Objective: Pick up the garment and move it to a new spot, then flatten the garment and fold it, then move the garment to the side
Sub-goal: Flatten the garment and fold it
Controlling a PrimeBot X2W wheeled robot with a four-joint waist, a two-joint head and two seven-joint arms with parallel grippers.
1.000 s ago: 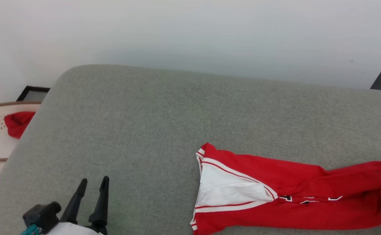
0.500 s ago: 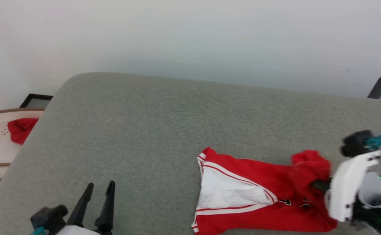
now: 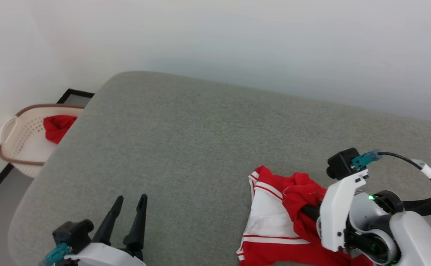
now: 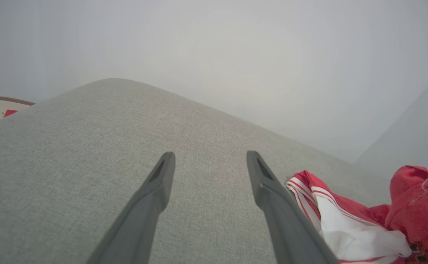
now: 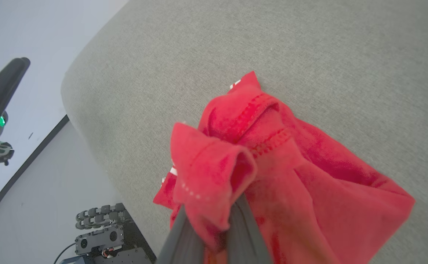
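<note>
Counts: one garment (image 3: 271,210), one grey cushion (image 3: 186,140) under it, one basket (image 3: 12,129), one small red cloth (image 3: 56,127) inside that basket, two grippers.

My right gripper (image 3: 309,212) is clamped on a bunched red fold of the garment. The right wrist view shows both fingers (image 5: 188,238) pinching cloth between them. My left gripper (image 3: 131,198) hangs spread wide with nothing in it, over bare cushion near the near left corner.

The garment sits by the near edge, toward the right side. Its white sleeve panel and striped trim lie flat on the cushion, and the red part is lifted and crumpled at the claw.

Room: the whole far half of the cushion is bare, and so is the wide stretch between the left gripper and the garment. The left edge rounds off, and the basket stands on the floor just beyond the far left corner.

Hidden: the right fingertips are buried in cloth. The garment's near part is cut off by the bottom of the head view, and its right part is behind my white wrist. The cushion's left edge covers part of the basket. A dark rod (image 5: 1,88) with a green light at the edge of the right wrist view: it is my left gripper.
</note>
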